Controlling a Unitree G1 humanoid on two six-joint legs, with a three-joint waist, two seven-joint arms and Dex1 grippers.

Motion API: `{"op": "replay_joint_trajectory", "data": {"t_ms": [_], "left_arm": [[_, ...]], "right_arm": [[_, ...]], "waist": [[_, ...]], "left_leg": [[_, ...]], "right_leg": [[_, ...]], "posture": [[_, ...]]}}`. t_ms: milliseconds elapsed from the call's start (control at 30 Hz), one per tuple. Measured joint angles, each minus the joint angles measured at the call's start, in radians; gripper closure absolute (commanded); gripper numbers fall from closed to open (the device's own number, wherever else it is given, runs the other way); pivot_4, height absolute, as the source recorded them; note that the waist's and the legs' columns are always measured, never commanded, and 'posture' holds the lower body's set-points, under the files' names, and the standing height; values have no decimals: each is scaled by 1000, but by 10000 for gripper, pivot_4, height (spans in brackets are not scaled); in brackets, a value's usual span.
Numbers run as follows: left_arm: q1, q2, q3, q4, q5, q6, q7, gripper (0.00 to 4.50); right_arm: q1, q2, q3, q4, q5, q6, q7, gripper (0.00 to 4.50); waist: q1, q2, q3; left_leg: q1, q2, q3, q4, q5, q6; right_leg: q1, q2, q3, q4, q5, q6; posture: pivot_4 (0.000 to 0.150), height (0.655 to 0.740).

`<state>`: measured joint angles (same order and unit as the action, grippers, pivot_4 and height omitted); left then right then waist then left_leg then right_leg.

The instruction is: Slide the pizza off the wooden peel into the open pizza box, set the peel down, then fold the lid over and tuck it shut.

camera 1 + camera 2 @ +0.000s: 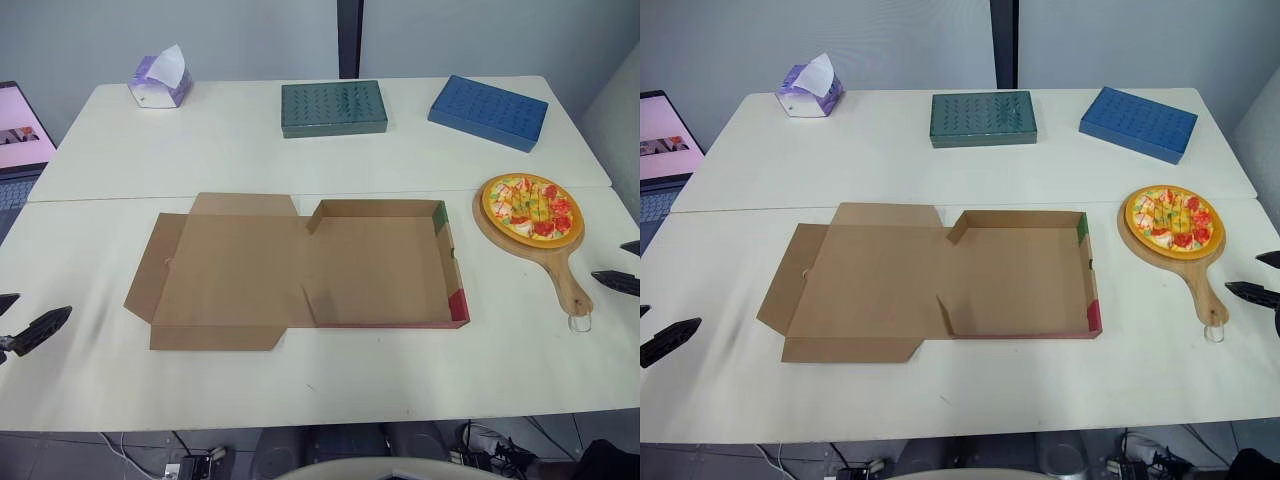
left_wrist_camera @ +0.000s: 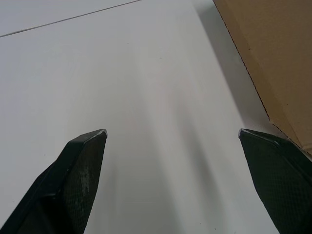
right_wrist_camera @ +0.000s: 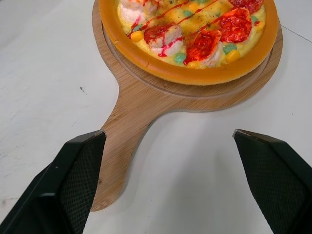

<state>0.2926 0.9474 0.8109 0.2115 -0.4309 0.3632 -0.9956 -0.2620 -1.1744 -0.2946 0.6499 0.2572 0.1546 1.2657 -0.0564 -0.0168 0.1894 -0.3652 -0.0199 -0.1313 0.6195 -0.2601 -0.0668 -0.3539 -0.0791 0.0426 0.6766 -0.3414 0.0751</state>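
Observation:
A toy pizza (image 1: 531,207) with an orange crust lies on a round wooden peel (image 1: 566,275) at the right of the white table. Its handle points toward the front edge. The open cardboard pizza box (image 1: 385,263) sits mid-table, its lid (image 1: 230,272) spread flat to the left. My right gripper (image 1: 622,265) stands open just right of the peel handle; the wrist view shows the handle (image 3: 124,141) near one finger and the pizza (image 3: 190,34) beyond. My left gripper (image 1: 18,320) is open over bare table, left of the lid (image 2: 273,58).
At the back of the table lie a green box (image 1: 333,108), a blue box (image 1: 488,111) and a tissue pack (image 1: 160,79). A laptop (image 1: 20,135) stands off the table's left side. A seam (image 1: 120,195) runs across the table behind the pizza box.

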Motion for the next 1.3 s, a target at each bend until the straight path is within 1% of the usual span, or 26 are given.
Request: {"op": "replay_joint_trajectory", "data": {"t_ms": [233, 467, 633, 767, 1133, 1300], "left_arm": [[22, 11, -21, -24, 5, -21, -75, 0], [-37, 31, -78, -90, -23, -23, -162, 0], [-76, 40, -103, -89, -36, -30, -218, 0], [-98, 67, -122, -80, -36, -27, -259, 0], [-126, 69, -124, -58, -42, -21, -295, 0], [-126, 69, -124, -84, -65, -15, -308, 0]], "right_arm": [[2, 0, 0, -17, 1, 12, 0, 146], [16, 0, -3, -45, 10, 28, 1, 146], [36, 0, -16, -65, 19, 39, 1, 146], [44, 0, -24, -75, 21, 49, 1, 146], [46, 0, -28, -81, 30, 53, -2, 146], [55, 0, -28, -95, 38, 60, -6, 146]], "waist": [[0, 0, 0], [1, 0, 0], [0, 0, 0], [-1, 1, 0], [-1, 1, 0], [-1, 1, 0]], "left_leg": [[0, 0, 0, 0, 0, 0], [0, 0, 0, 0, 0, 0], [0, 0, 0, 0, 0, 0], [0, 0, 0, 0, 0, 0], [0, 0, 0, 0, 0, 0], [0, 0, 0, 0, 0, 0]], "right_leg": [[0, 0, 0, 0, 0, 0], [0, 0, 0, 1, 0, 0], [0, 0, 0, 1, 0, 0], [0, 0, 0, 1, 0, 0], [0, 0, 0, 2, 0, 0], [0, 0, 0, 2, 0, 0]], "posture": [[1500, 7400], [1500, 7400], [1500, 7400], [1500, 7400], [1500, 7400], [1500, 7400]]}}
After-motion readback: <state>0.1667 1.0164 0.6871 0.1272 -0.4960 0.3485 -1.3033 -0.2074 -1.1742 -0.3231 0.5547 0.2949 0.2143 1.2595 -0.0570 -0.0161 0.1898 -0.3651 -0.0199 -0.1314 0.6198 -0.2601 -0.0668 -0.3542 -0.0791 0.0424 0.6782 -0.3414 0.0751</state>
